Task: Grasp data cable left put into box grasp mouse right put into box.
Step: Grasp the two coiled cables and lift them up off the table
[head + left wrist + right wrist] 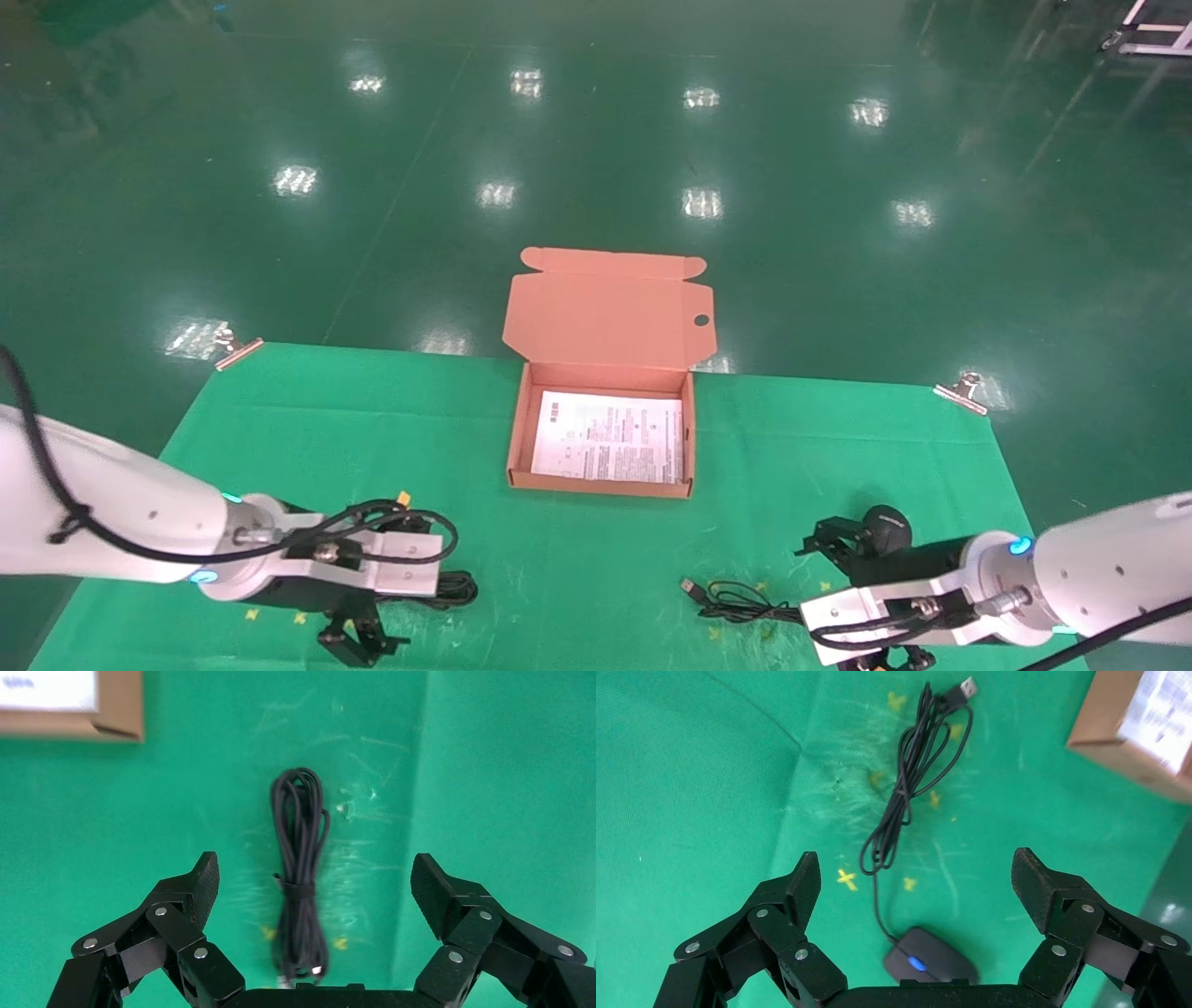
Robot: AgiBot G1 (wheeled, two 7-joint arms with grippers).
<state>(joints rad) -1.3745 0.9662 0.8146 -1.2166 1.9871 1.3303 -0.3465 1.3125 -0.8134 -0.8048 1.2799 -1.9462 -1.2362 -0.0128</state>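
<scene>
Head view: open box (602, 466) at tabletop (279, 438) center; left tool (358, 638) at 7 o'clock, right tool (889, 660) at 5.

L wrist: tool spread wide, empty, above data cable (301, 874).

R wrist: tool released wide, nothing gripped, above mouse (930, 964).

Green-clothed table (279, 438) — box (601, 485), data cable (300, 874), mouse (931, 960) on it.

This looks like a factory hall or robot test lab: a glossy green floor (596, 140) mirrors rows of ceiling lights, and a green cloth (279, 438) is held to the worktop by metal clips (959, 391) at its corners.
</scene>
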